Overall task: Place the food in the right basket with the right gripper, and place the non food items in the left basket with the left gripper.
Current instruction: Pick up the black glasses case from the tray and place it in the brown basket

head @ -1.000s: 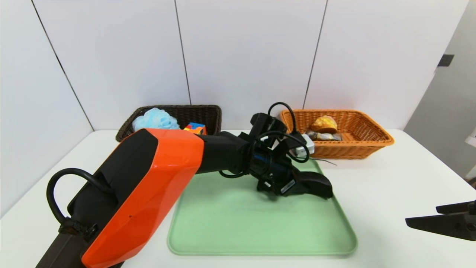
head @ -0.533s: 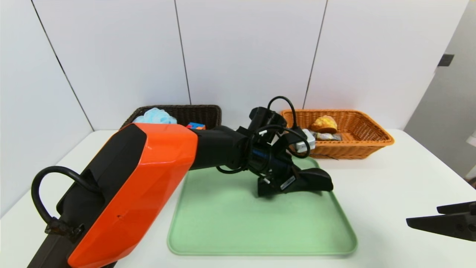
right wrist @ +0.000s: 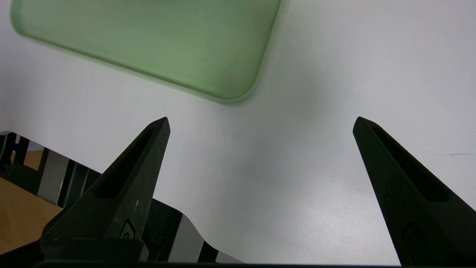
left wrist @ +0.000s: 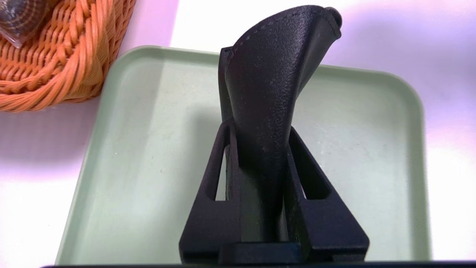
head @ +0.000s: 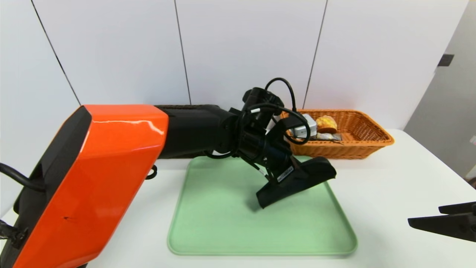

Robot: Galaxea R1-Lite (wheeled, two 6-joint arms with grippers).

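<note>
- The right gripper (head: 427, 222), a black two-finger claw with pointed tips, hung at about four o'clock in the head view, over the white counter (head: 390, 178) and well off the tray; its fingers (right wrist: 126, 186) stood wide apart with nothing between them.
- The pale green rounded plastic tray (head: 223, 230) lay on the counter at six o'clock, its floor bare.
- Over the tray's far-right part, near the centre of the head view, the left gripper (head: 293, 178), a black claw on a black arm with an orange shell, was clamped on the long black fabric pouch (head: 297, 180).
- The pouch sat tilted, one end up at two o'clock and the other down at seven o'clock; whether the low end touched the tray could not be told.
- In the left wrist view the pouch (left wrist: 271, 93) stood pinched between the two fingers (left wrist: 212, 208), its free end flaring beyond them above the tray (left wrist: 148, 149).
- At one to two o'clock, just beyond the tray, sat the rectangular orange-tan woven wicker basket (head: 364, 143), holding the round pinkish-brown bun with yellow filling (head: 326, 124) and a clear wrapped pack (head: 327, 136) beside it.
- At eleven o'clock only a sliver of the dark brown woven wicker basket (head: 186, 107) showed above the left arm; its contents were hidden.
</note>
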